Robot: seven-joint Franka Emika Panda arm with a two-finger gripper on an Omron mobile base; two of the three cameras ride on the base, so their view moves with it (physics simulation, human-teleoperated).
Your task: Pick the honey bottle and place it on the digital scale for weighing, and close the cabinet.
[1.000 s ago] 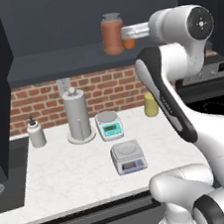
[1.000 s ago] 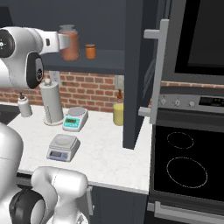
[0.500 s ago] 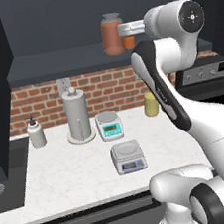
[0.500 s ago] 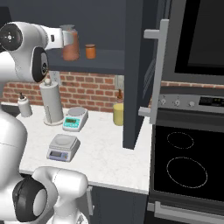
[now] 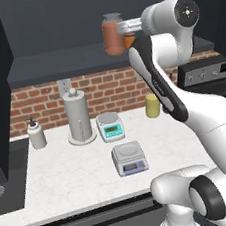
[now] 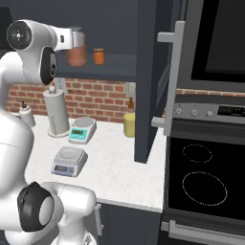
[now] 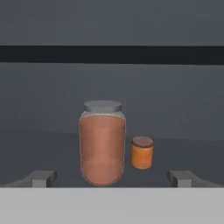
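Note:
The honey bottle [image 7: 103, 142], a reddish-brown jar with a grey lid, stands upright on the shelf of the open cabinet [image 6: 146, 81]. It also appears in the base views [image 5: 112, 37] [image 6: 76, 53]. My gripper [image 7: 112, 179] is open, level with the bottle and just in front of it. Its fingertips [image 7: 41, 178] stand wide apart, to either side of the jar and short of it. From the side, the gripper [image 5: 125, 28] reaches in from the right. The digital scale [image 5: 128, 158] [image 6: 69, 160] sits low on the counter with nothing on it.
A small orange jar [image 7: 142, 152] stands right beside the bottle. On the counter are a round-plate scale [image 5: 110, 126], a paper towel holder [image 5: 78, 117], a yellow canister [image 5: 152, 106] and a soap bottle [image 5: 36, 135]. The open cabinet door juts out beside the stove [image 6: 203, 177].
The wrist has risen slightly and the hand has edged a little towards the bottle. The jaws have stayed open and the bottle has not moved.

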